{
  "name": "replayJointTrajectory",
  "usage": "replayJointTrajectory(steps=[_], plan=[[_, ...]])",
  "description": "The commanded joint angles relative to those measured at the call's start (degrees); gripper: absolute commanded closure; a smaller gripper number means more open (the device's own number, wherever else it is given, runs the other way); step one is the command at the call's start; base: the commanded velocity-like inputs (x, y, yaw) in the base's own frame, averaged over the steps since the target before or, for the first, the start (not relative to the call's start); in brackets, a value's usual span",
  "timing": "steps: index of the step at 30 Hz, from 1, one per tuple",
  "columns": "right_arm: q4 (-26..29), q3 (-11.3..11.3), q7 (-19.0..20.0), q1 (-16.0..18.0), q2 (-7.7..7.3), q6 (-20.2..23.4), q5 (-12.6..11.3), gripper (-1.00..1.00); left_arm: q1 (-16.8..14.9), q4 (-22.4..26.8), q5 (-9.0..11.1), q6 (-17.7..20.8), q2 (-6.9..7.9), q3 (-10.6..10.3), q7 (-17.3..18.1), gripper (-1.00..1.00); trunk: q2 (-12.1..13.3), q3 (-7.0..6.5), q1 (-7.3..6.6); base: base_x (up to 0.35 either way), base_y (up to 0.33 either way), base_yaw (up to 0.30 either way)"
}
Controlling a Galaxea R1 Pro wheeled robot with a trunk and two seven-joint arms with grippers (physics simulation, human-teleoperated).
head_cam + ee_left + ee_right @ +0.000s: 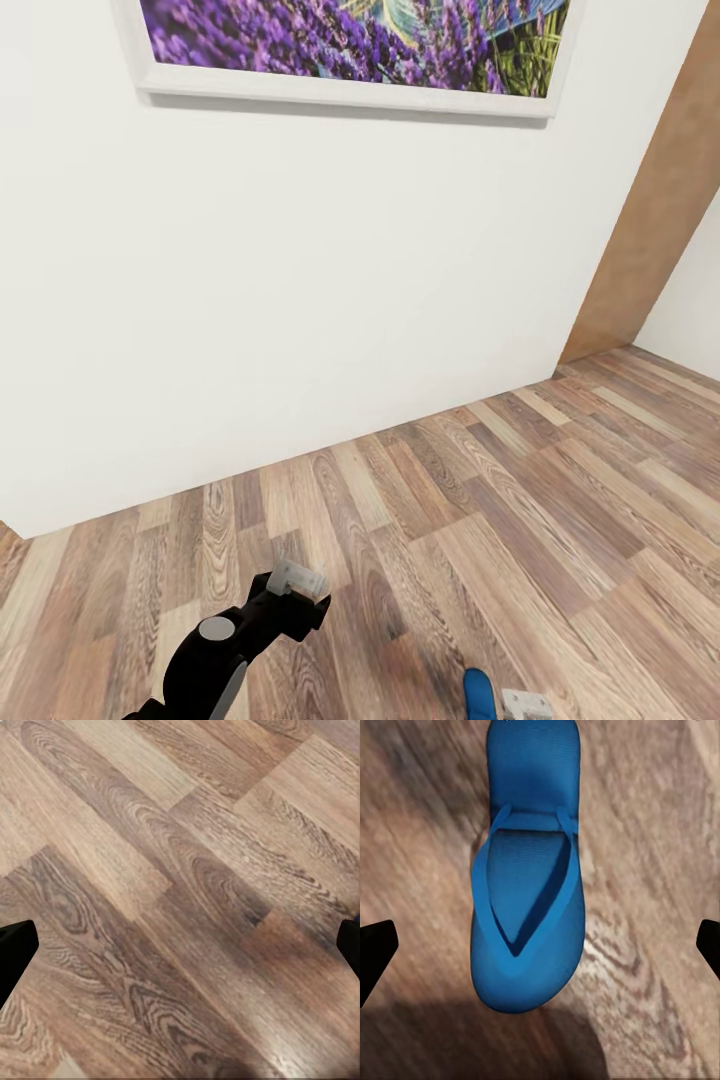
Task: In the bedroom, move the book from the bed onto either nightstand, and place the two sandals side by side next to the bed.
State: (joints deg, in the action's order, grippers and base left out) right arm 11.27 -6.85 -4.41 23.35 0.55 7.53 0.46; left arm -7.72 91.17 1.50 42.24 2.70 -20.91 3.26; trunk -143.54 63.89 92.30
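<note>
While the head camera is looking down at a white wall and the wood-plank floor, a framed picture of purple flowers is hanging at the top of the wall; a brown panel is standing at the wall's right end.

At the lower left of the head view the left arm is reaching forward over the floor, its left gripper showing as a pale block at the tip; whether its claw is apart or together I cannot tell from there; in the left wrist view the two dark fingertips are sitting at opposite edges with bare planks between them, so the claw is standing wide apart and gripping nothing.

Further right, at the bottom edge of the head view, a blue sandal is peeking in beside the pale right gripper; in the right wrist view the sandal is lying flat on the floor, strap side up; the dark fingertips are standing far apart at either edge, clear of the sandal and not touching it.
</note>
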Motion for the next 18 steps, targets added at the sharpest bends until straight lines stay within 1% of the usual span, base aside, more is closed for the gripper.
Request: replayJointTrajectory(steps=[1,18], plan=[[0.14,-0.36,-0.12,0.07,0.08,0.42,0.05,-1.0,-0.03,0.04,0.12,0.26,0.03,-0.05,0.0,-1.0,-0.02,0.05,-0.01,0.0,0.0,0.0],[0.08,-0.35,-0.23,1.47,0.32,0.86,0.06,-1.0,-0.01,-0.03,0.08,0.16,0.02,-0.01,-0.33,-1.0,-0.02,0.05,-0.01,0.0,0.0,0.0]])
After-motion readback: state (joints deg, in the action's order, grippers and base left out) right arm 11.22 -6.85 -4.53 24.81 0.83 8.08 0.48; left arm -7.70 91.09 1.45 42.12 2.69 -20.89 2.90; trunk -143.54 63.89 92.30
